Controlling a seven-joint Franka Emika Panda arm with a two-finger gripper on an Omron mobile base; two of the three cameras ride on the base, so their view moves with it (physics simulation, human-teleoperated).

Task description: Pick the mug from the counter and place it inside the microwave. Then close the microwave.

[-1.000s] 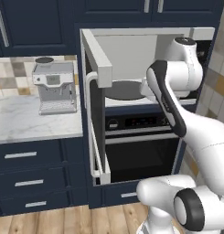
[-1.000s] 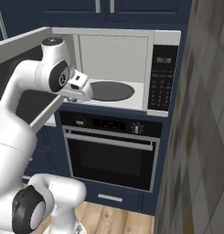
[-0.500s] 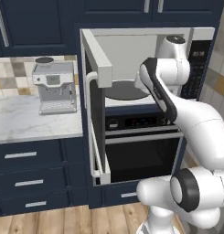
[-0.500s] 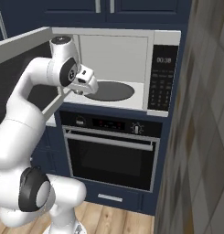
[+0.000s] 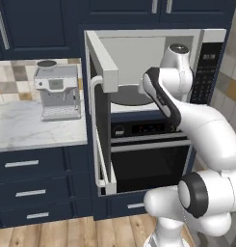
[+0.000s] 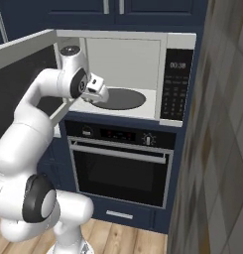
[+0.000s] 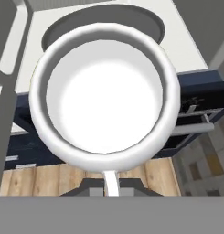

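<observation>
White marble counter (image 5: 28,128) fills the left of the left base view, carrying a silver coffee machine (image 5: 57,91); at centre the microwave (image 5: 206,62) stands open, its door (image 5: 101,58) swung toward the camera at upper centre, the dark turntable (image 5: 131,96) partly behind the arm, and a black oven (image 5: 148,159) below. Here the arm reaches up from lower right to the microwave mouth; the gripper itself is hidden behind the wrist. In the right base view, the open door (image 6: 24,47) crosses the upper left, the turntable (image 6: 120,98) lies at centre on the pale floor, and the control strip (image 6: 173,84) sits right of it. The gripper (image 6: 95,92) is at the microwave's front left edge with the white mug (image 6: 99,95) just at its tip, over the turntable's left rim. From the hand view, the mug (image 7: 104,96) fills the centre, seen straight into its opening, its handle pinched by the closed gripper (image 7: 109,183) at bottom centre; the turntable (image 7: 145,20) shows behind it at top.
</observation>
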